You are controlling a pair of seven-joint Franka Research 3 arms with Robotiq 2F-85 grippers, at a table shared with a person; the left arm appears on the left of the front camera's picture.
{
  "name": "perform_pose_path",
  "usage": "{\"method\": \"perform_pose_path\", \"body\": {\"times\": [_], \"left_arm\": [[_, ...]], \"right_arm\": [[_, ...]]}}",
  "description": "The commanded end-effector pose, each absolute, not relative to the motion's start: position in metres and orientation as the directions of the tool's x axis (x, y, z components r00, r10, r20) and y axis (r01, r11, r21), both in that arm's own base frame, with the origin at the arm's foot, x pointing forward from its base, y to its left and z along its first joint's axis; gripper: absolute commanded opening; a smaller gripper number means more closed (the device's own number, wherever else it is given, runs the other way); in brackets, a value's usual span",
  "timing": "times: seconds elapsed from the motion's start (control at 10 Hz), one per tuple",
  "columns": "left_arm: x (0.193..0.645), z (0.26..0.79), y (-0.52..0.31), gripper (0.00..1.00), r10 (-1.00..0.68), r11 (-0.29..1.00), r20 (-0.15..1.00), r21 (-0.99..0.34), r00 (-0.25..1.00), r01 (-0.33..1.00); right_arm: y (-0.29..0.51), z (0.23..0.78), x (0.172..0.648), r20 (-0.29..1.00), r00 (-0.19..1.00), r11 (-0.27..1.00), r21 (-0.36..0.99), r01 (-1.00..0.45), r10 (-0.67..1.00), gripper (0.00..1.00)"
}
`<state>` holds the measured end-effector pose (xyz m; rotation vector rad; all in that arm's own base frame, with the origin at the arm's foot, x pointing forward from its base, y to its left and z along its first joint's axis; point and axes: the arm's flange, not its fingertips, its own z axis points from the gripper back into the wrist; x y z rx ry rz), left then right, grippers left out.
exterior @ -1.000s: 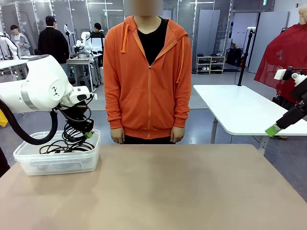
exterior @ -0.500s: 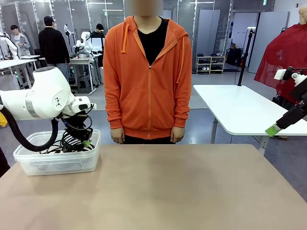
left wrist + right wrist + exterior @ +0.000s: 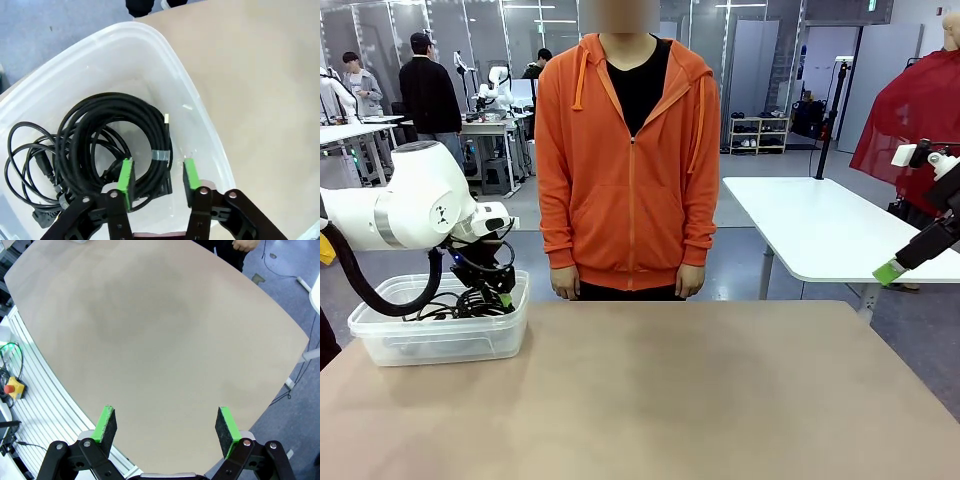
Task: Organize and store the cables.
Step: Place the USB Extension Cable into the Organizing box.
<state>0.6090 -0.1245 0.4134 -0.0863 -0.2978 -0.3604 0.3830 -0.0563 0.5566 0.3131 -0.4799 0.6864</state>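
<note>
Your cables (image 3: pixel 107 145) lie in the clear plastic bin (image 3: pixel 197 107) at the left end of the worktop (image 3: pixel 700 390): thin, matte black cords wound into loose round loops, the largest coil bound at one spot by a pale strip of tape, with a small light-tipped connector poking up beside it and thinner loops spreading toward the bin's other side. A dark plug end rests near the bottom of the pile. The bin is translucent, with rounded corners and a soft rolled rim, and you can see the cords through its wall from the front (image 3: pixel 450 305). Your left claw (image 3: pixel 155 175) hangs low over the bin, its black fingers tipped with green pads standing apart; one pad sits against the outer turns of the big coil, the other is clear of it, and nothing is gripped between them. From the front, the same claw (image 3: pixel 498 292) dips just inside the bin's rim (image 3: pixel 440 345) under the white rounded arm and its thick ribbed hose. Your right claw (image 3: pixel 166 425) is held high over the bare tan surface, pads spread wide with nothing between them. The worktop is smooth, matte and beige with a curved edge. A person in an orange zip hoodie (image 3: pixel 625 150) stands at the far side, hands down.
</note>
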Motion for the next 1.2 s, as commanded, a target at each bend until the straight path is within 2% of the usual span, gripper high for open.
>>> {"method": "perform_pose_path", "body": {"times": [0.0,0.1,0.7,0.8,1.1], "left_arm": [[0.609,0.421,-0.121,0.93,-0.303,0.945,0.339,-0.014,0.891,0.327],[0.609,0.426,-0.12,1.0,-0.29,0.949,0.351,-0.012,0.89,0.315],[0.601,0.442,-0.124,1.0,-0.204,0.969,0.375,-0.052,0.904,0.24],[0.609,0.439,-0.122,1.0,-0.266,0.954,0.359,-0.038,0.895,0.299],[0.609,0.439,-0.122,1.0,-0.266,0.954,0.359,-0.038,0.895,0.299]], "right_arm": [[-0.058,0.557,0.383,0.512,0.671,0.733,0.113,-0.671,0.536,1.0],[-0.058,0.557,0.383,0.512,0.671,0.733,0.113,-0.671,0.536,1.0],[-0.058,0.557,0.383,0.512,0.671,0.733,0.113,-0.671,0.536,1.0],[-0.058,0.557,0.383,0.512,0.671,0.733,0.113,-0.671,0.536,1.0],[-0.058,0.557,0.383,0.512,0.671,0.733,0.113,-0.671,0.536,1.0]]}}
